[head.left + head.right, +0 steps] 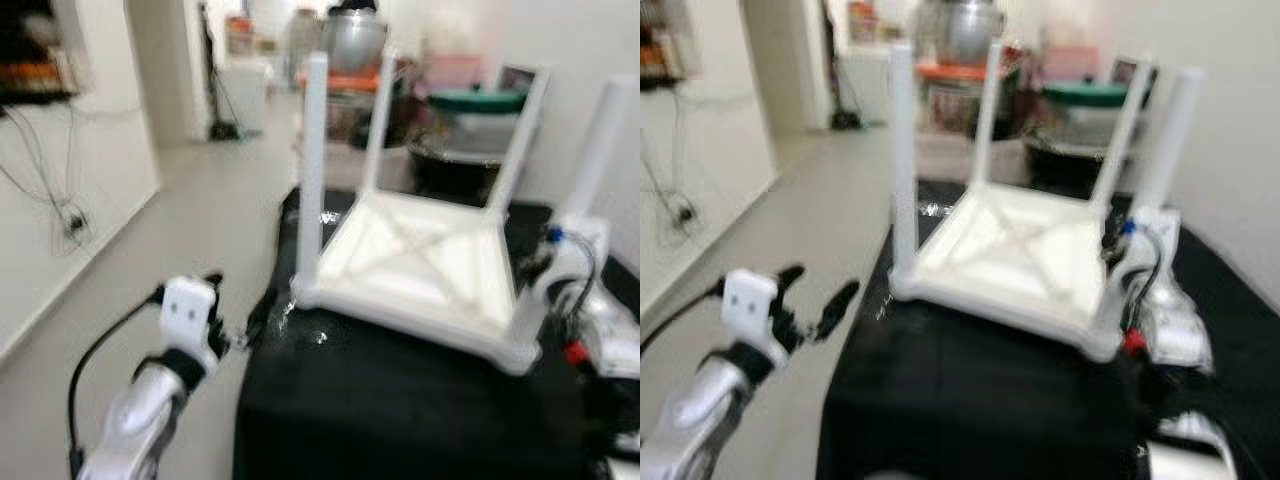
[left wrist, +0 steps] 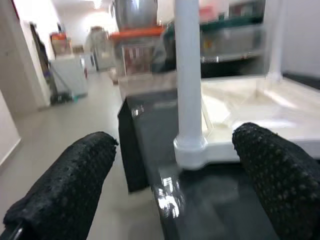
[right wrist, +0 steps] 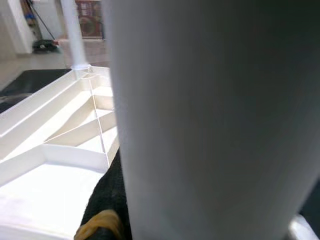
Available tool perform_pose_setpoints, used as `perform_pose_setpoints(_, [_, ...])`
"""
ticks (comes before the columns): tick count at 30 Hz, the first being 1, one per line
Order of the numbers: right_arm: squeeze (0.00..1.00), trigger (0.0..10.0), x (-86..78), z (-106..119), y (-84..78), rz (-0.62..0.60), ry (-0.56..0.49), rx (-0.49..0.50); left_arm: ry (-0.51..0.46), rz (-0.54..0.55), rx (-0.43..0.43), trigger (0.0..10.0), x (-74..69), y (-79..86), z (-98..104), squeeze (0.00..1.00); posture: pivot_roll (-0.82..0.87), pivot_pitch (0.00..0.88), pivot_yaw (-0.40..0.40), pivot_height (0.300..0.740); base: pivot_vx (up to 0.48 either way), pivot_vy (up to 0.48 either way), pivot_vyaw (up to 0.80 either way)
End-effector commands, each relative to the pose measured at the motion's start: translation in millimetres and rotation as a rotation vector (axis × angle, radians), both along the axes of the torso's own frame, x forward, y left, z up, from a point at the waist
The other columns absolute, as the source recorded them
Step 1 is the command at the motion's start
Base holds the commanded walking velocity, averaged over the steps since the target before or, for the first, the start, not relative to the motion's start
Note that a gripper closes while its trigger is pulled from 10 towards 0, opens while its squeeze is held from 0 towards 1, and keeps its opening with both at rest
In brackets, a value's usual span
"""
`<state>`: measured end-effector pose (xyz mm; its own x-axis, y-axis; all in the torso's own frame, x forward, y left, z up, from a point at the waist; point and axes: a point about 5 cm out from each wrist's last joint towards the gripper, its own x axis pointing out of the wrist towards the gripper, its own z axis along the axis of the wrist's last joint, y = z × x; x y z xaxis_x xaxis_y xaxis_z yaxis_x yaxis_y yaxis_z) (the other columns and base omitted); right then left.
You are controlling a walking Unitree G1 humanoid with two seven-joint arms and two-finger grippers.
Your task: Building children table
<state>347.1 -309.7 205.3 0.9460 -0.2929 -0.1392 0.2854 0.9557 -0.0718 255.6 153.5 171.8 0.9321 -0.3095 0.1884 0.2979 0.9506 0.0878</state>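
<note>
The white children's table (image 1: pixel 420 255) lies upside down on a black surface (image 1: pixel 400 400), all its legs pointing up. My left gripper (image 1: pixel 818 295) hovers open just off the surface's left edge, level with the near-left leg (image 1: pixel 312 170). In the left wrist view that leg (image 2: pixel 189 80) stands ahead, between the two spread pads (image 2: pixel 75 175). My right gripper (image 1: pixel 555 270) sits about midway up the near-right leg (image 1: pixel 600 140) and looks shut on it. The right wrist view has that leg (image 3: pixel 210 115) pressed close, with a black finger (image 3: pixel 112 200) beside it.
Behind the table stand a metal pot (image 1: pixel 352 40), a dark bowl with a green lid (image 1: pixel 475 100) and other containers. Open grey floor (image 1: pixel 200 220) stretches to the left, bounded by a white wall with hanging cables (image 1: pixel 65 215).
</note>
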Motion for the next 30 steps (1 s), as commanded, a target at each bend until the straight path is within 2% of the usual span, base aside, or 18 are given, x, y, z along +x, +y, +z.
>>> perform_pose_setpoints(1, [0.0,0.0,-3.3,-30,2.6,0.007,0.16,0.022,0.004,-0.004,0.012,10.0,3.0,-1.2,0,0.0,0.05,0.0,-0.064,0.74,0.0,0.0,0.0])
perform_pose_setpoints(3, [0.0,0.0,-3.2,-30,2.6,0.006,0.16,0.022,0.004,-0.004,0.012,10.0,3.1,-1.3,0,0.0,0.05,0.0,-0.064,0.74,0.0,0.0,0.0])
perform_pose_setpoints(14, [0.0,0.0,-4.0,-32,3.7,0.005,0.162,0.025,0.001,-0.007,0.011,10.0,4.0,-3.0,0,0.0,0.05,0.0,-0.064,0.74,0.0,-0.399,0.0])
perform_pose_setpoints(30, [0.0,0.0,-4.1,-41,11.8,0.013,0.17,0.051,0.005,0.012,0.008,10.0,6.1,-3.2,-2,0.0,0.05,0.0,-0.07,0.74,0.0,0.0,0.0])
